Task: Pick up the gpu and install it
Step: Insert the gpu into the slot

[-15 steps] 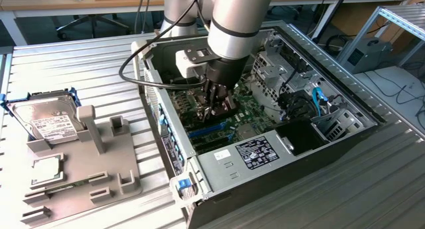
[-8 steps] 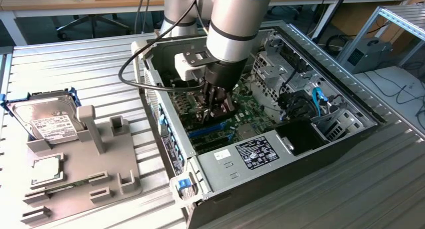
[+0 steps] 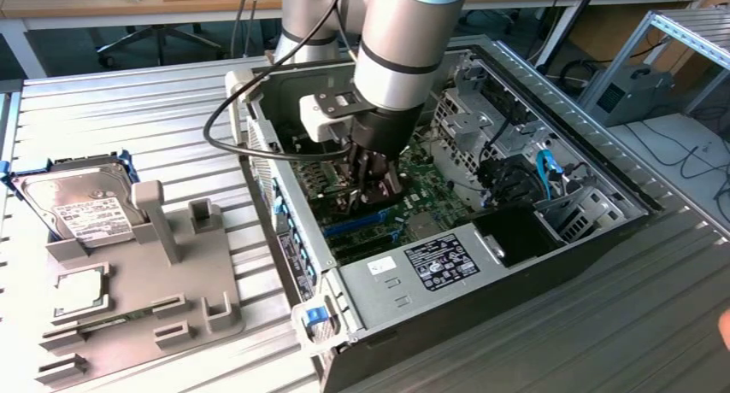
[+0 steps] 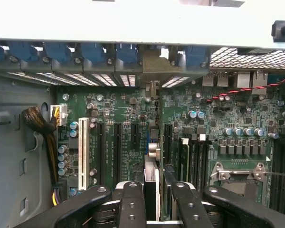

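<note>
My gripper [image 3: 378, 181] is down inside the open computer case [image 3: 593, 175], just above the green motherboard [image 3: 425, 192]. It is shut on the gpu [image 4: 152, 173], a slim green card that the wrist view shows edge-on between the two black fingers [image 4: 132, 202]. The card stands upright over the expansion slots [image 4: 118, 147], in line with one of the dark slots, and its far end points at the rear slot openings [image 4: 152, 71] of the case. In the exterior view the gpu [image 3: 362, 205] is a dark shape under the fingers. Whether its edge touches the slot I cannot tell.
A white slot [image 4: 83, 153] and a yellow-and-black cable bundle [image 4: 50, 137] lie to one side, memory slots [image 4: 194, 159] and the CPU socket [image 4: 240, 175] to the other. The power supply [image 3: 439, 261] fills the case's near end. Outside stand a grey fixture [image 3: 149, 290] and a hard drive [image 3: 78, 207].
</note>
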